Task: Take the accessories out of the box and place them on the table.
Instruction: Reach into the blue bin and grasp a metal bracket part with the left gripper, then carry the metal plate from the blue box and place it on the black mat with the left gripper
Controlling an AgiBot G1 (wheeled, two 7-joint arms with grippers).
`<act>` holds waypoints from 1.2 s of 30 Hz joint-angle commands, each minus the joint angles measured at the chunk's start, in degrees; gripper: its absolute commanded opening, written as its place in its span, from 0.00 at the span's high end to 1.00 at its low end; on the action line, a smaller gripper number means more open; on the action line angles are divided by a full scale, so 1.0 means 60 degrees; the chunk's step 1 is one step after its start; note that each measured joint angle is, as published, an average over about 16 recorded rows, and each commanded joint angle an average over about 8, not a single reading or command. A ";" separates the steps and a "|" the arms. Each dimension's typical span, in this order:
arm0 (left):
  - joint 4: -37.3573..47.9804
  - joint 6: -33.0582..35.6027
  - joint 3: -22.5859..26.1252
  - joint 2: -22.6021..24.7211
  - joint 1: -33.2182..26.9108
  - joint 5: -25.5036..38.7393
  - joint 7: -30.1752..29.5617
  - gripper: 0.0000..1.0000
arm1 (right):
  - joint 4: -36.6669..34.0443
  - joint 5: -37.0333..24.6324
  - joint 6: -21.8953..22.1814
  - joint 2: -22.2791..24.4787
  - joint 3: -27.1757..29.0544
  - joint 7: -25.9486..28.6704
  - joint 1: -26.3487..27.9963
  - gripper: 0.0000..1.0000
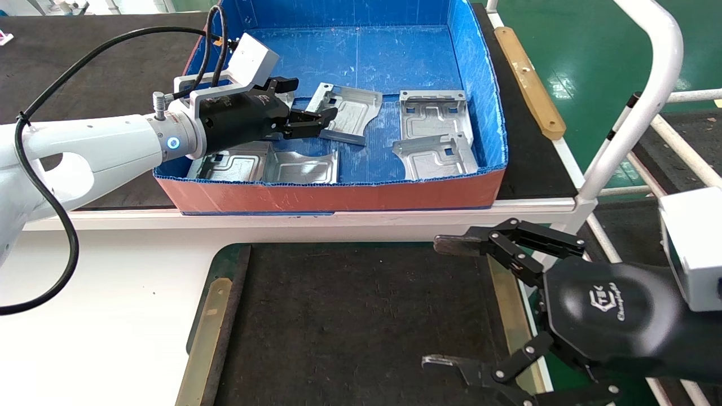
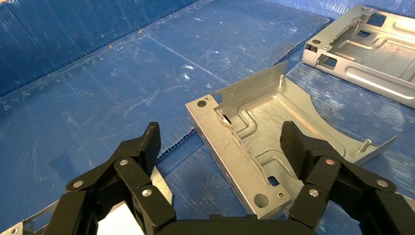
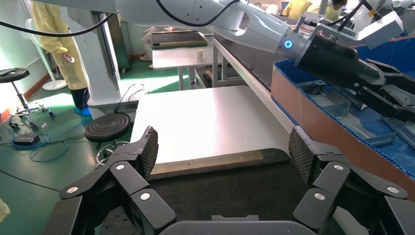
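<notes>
Where left pincer (image 1: 302, 107) spreads apart over box (image 1: 333, 197), it hides plate (image 2: 264, 147) corner.

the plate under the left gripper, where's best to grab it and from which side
Probably by its raised folded rim, coming from above. The plate lies flat on the box floor, so only the rim gives the pads something to pinch. The open left gripper already straddles that rim.

The left arm (image 1: 84, 149) is glossy white with a glowing blue ring and a black cable. Both grippers, left (image 1: 307, 110) and right (image 1: 451, 304), are black linkages with silver rivets and ribbed pads (image 2: 293, 142).
</notes>
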 commanded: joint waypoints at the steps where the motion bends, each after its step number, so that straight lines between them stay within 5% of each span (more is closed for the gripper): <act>1: 0.0000 -0.0001 -0.0001 -0.0001 0.0000 -0.0001 -0.0001 1.00 | 0.0000 0.0000 0.0000 0.0000 0.0000 0.0000 0.0000 1.00; 36: -0.0103 0.0028 -0.0058 0.0002 -0.0028 -0.0096 -0.0025 1.00 | -0.0001 -0.0002 -0.0001 0.0000 -0.0001 -0.0001 0.0001 1.00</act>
